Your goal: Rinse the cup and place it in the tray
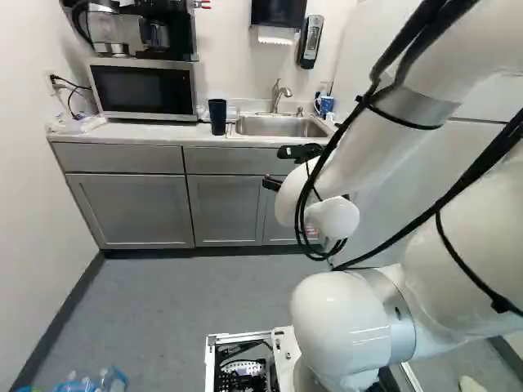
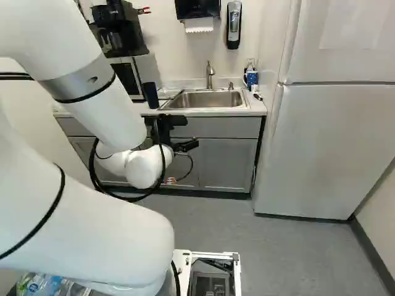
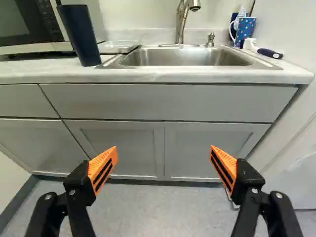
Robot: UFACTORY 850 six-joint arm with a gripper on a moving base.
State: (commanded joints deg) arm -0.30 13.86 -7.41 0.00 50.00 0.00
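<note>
My gripper (image 2: 192, 132) hangs in front of the sink cabinet, below counter height. In the wrist view the gripper (image 3: 163, 160) stands wide open, orange pads apart, with nothing between them. The tall dark blue cup (image 3: 81, 35) stands upright on the counter beside the sink, ahead of the gripper and off to one side; in the left base view the cup (image 1: 217, 117) is between microwave and sink. Behind the cup lies a flat, pale tray (image 3: 118, 46), partly hidden by it. The steel sink (image 3: 185, 57) has a faucet (image 3: 182, 19) at its back.
A microwave (image 1: 143, 88) with a coffee machine above stands at the counter's left. Beyond the sink are a spotted blue mug (image 3: 244, 30) and a blue-handled brush (image 3: 269, 53). A white fridge (image 2: 333, 148) stands at the right. Bottles (image 1: 94, 382) lie low beside the base.
</note>
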